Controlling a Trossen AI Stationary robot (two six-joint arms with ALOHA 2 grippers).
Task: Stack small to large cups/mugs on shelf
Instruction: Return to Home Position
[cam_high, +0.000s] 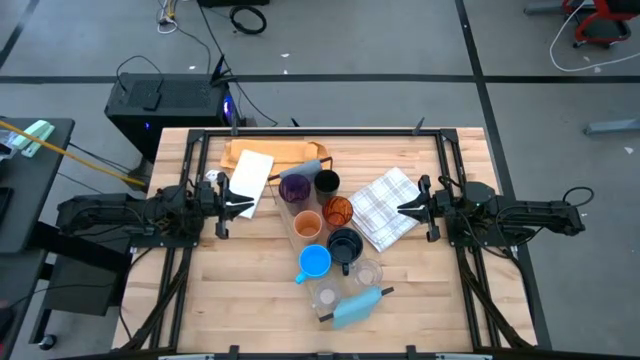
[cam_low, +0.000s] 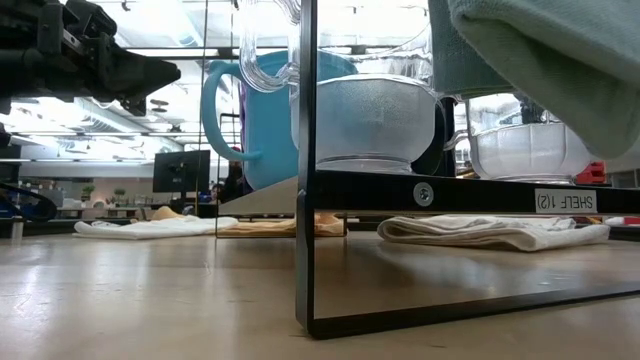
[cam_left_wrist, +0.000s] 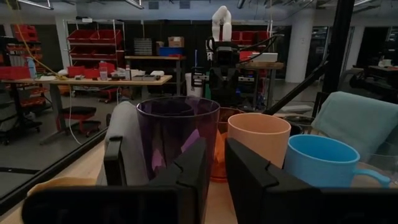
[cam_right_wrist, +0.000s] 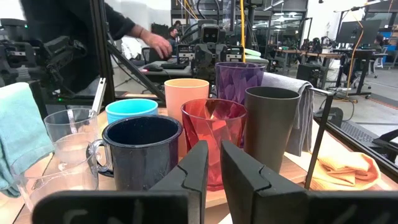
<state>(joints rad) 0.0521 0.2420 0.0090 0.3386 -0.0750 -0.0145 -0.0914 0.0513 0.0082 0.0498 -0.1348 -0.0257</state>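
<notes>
On the table's middle, between the two arms, the shelf (cam_low: 480, 193) runs slantwise, loaded along its length in pairs. Far end: purple tumbler (cam_high: 295, 187) on the left arm's side, black cup (cam_high: 327, 183) just beside it on the right arm's side. Next pair: pale orange cup (cam_high: 307, 225) and dark orange cup (cam_high: 338, 211). Next: blue mug (cam_high: 315, 262) and navy mug (cam_high: 345, 245), both upright. Last: two clear glasses (cam_high: 367, 272), one on each side. A teal cloth (cam_high: 355, 307) covers the shelf's near end and a grey cloth (cam_high: 310, 165) drapes its far end. Off the shelf: checked cloth (cam_high: 385, 207) towards the right arm, white cloth (cam_high: 250, 178) towards the left arm, orange-brown cloth (cam_high: 270, 155) near the far edge. Left gripper (cam_high: 240, 198) is near the table's left side, pointing at the shelf, apart from the cups, fingers drawn together to a slit, holding nothing. Right gripper (cam_high: 408, 208) is opposite, over the checked cloth's edge, fingers likewise nearly touching, holding nothing. A person's hand (cam_right_wrist: 158, 45) shows beyond the table.
</notes>
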